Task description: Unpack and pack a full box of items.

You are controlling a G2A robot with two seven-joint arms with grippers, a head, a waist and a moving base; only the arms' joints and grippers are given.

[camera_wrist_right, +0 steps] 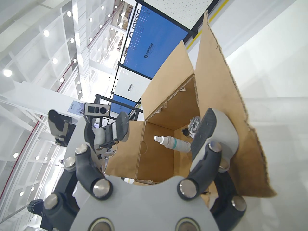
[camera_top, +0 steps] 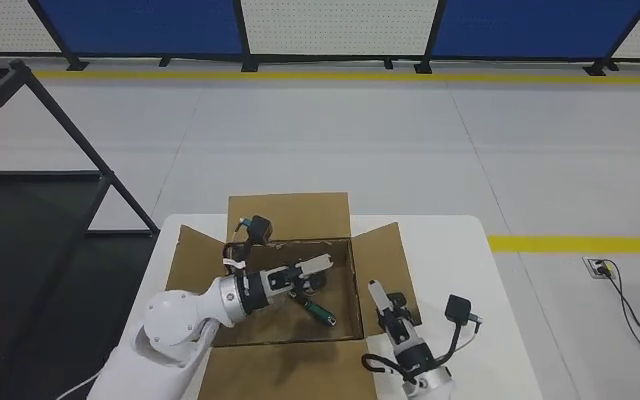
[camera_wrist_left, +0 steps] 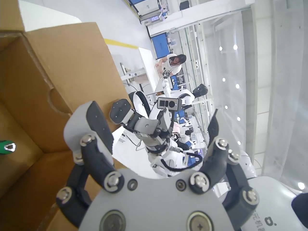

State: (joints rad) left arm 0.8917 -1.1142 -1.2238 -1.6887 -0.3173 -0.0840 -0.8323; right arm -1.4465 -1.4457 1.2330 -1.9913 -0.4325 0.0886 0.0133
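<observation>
Open cardboard box (camera_top: 290, 213) on the white table (camera_top: 450, 250), both grippers empty.
A green item (camera_top: 320, 313) and a spray bottle (camera_wrist_right: 173, 143) are inside it. The left gripper (camera_top: 310, 275) hangs spread over the opening; the right gripper (camera_top: 388, 300) gapes beside the right flap.

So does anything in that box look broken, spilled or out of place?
Nothing looks spilled or broken. The cardboard box has ragged, torn edges along its flaps, but the white spray bottle stands upright inside. That doesn't seem a real problem.
</observation>
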